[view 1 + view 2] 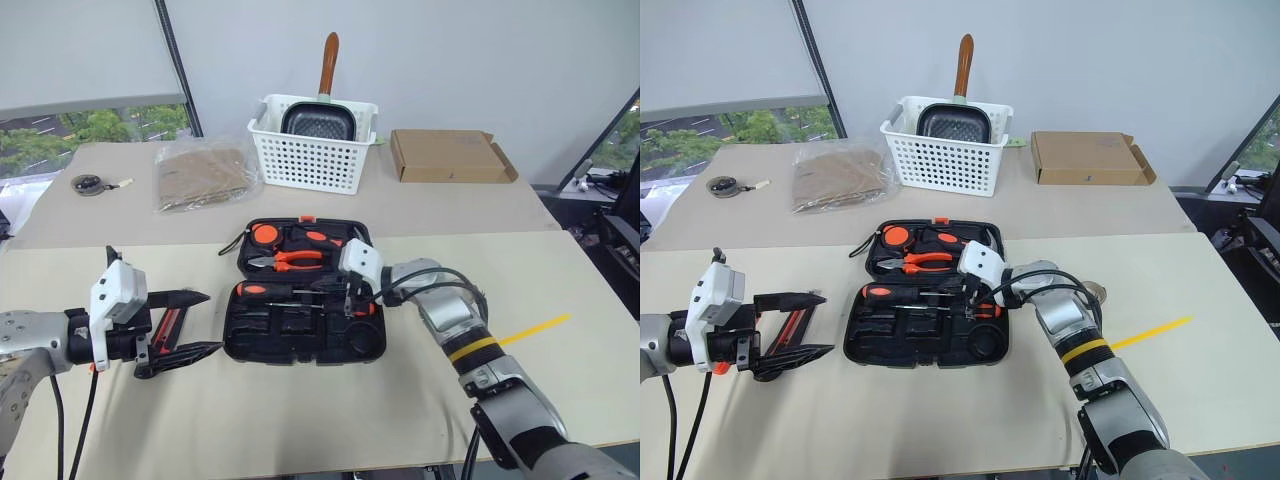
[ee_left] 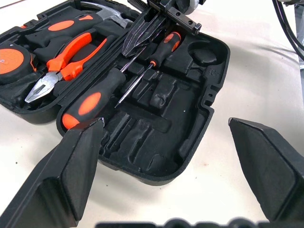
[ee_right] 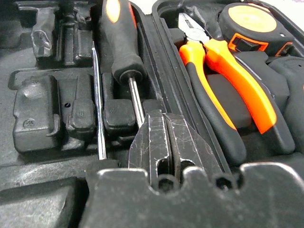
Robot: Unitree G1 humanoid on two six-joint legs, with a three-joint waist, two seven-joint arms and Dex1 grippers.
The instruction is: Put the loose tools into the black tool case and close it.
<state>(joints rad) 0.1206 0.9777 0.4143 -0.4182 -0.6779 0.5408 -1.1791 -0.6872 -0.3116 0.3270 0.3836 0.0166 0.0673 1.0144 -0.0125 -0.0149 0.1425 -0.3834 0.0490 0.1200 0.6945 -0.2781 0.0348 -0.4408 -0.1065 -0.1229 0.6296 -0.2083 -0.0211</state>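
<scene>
Case (image 1: 305,335) lies open in the middle of the surface (image 1: 300,430). Right claw (image 2: 142,35), pinched shut and empty, sits over a screwdriver (image 2: 95,95) inside. Left claw (image 1: 195,325), wide open and empty, waits at nine o'clock of the case.

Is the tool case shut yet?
No, the black tool case lies open flat on the table, its moulded recesses and the orange-handled pliers exposed.

One open tool case (image 1: 300,345), two screwdrivers (image 2: 90,97) inside (second smaller), one pliers (image 1: 285,261), one basket (image 1: 310,150).

Silver arms, yellow band, black cables, white wrist housings
</scene>
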